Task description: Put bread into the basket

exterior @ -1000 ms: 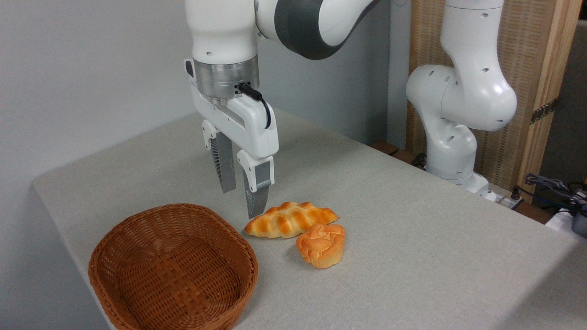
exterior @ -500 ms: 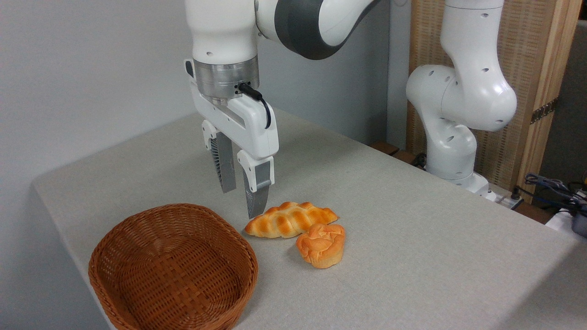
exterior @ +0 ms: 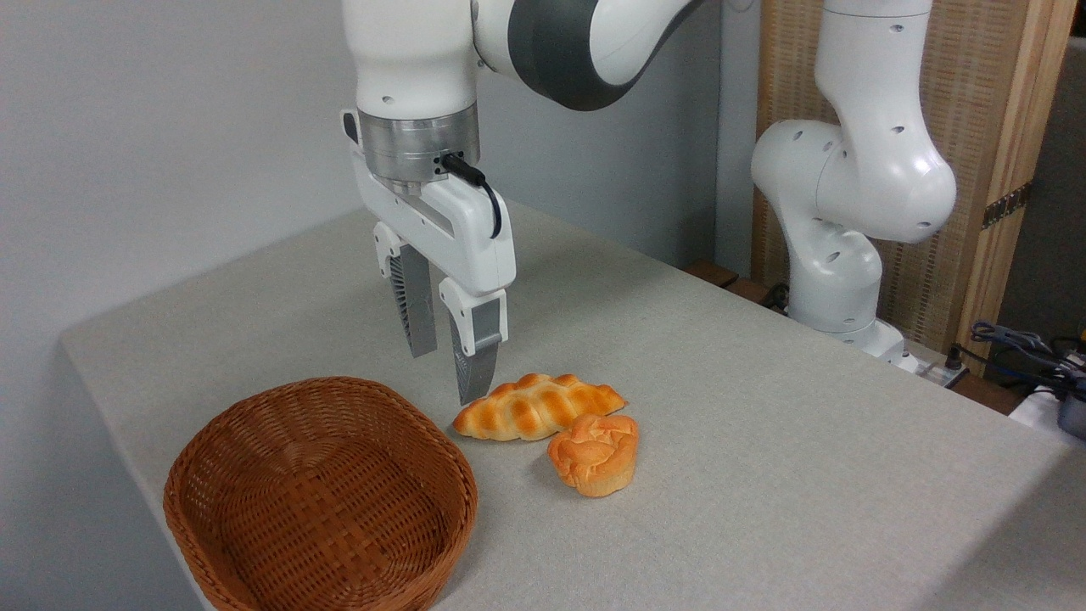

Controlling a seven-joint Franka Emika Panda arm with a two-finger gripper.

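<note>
While the gripper (exterior: 447, 378) is being held open and empty above the table (exterior: 764, 407), the bread (exterior: 594, 452) is lying well outside the basket (exterior: 318, 496), touching the braided loaf (exterior: 536, 406). Because the fingers are being kept nearer that loaf, it is risking being grasped or nudged instead.

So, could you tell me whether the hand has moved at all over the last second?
No. The hand keeps its place above the table, its nearer fingertip just left of the braided loaf's end.
</note>
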